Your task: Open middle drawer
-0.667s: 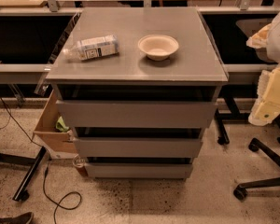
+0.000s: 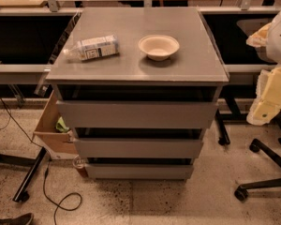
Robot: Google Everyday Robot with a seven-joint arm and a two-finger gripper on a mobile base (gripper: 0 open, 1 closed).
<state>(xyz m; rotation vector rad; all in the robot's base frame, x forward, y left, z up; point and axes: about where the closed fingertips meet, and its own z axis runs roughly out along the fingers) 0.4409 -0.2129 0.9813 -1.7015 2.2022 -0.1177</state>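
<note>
Nothing has visibly moved since the earlier frame: the middle drawer [image 2: 138,148] sits pushed in, second of three fronts on the cabinet [image 2: 131,69], so the opening has probably not begun. What seems to be the gripper [image 2: 268,97], a pale shape at the right edge, hangs beside the cabinet and apart from the drawer, with no contact visible; whether it is open or closed cannot be told
</note>
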